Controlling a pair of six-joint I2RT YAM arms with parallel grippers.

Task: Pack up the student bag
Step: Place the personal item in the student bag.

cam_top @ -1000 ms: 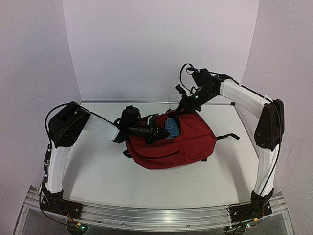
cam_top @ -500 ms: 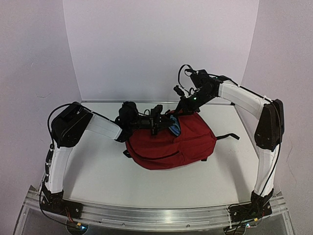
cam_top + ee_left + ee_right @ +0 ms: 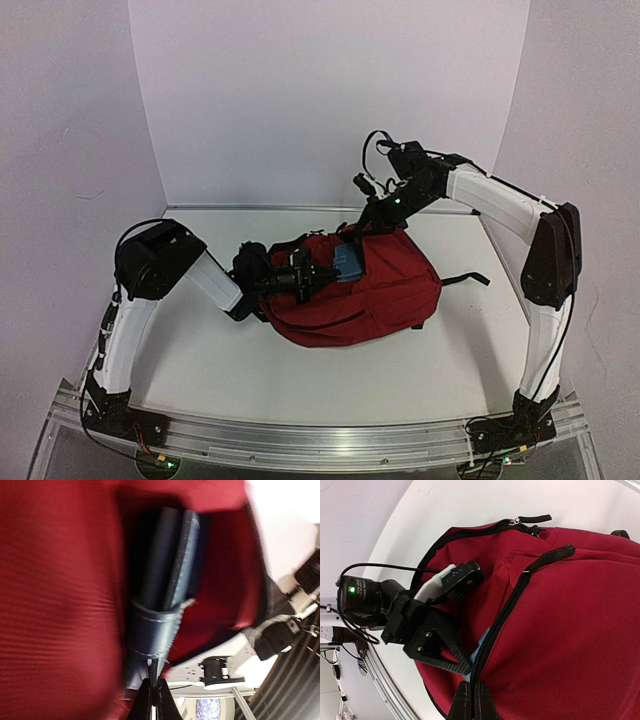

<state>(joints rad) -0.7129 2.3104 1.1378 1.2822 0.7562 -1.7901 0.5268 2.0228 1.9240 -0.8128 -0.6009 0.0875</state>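
Observation:
The student bag (image 3: 375, 295), dark red with black zips, lies on its side mid-table. My left gripper (image 3: 316, 272) is shut on the seam edge of a small blue oblong case (image 3: 348, 264), which sits in the bag's open mouth. In the left wrist view the blue case (image 3: 170, 570) stands between red walls of the student bag (image 3: 55, 605), pinched at my left gripper (image 3: 154, 682). My right gripper (image 3: 358, 228) is shut on the zip edge at the top of the opening. In the right wrist view my right gripper (image 3: 471, 687) clamps that edge of the student bag (image 3: 570, 630).
The white table (image 3: 200, 350) is walled by white panels at the back and sides. A black strap (image 3: 468, 279) trails from the bag's right side. The left gripper's black fingers (image 3: 440, 640) fill the bag's mouth close beside my right gripper.
The left gripper shifted the blue case in the opening half a second ago, and has now come back to the left with it. The right gripper has kept its hold.

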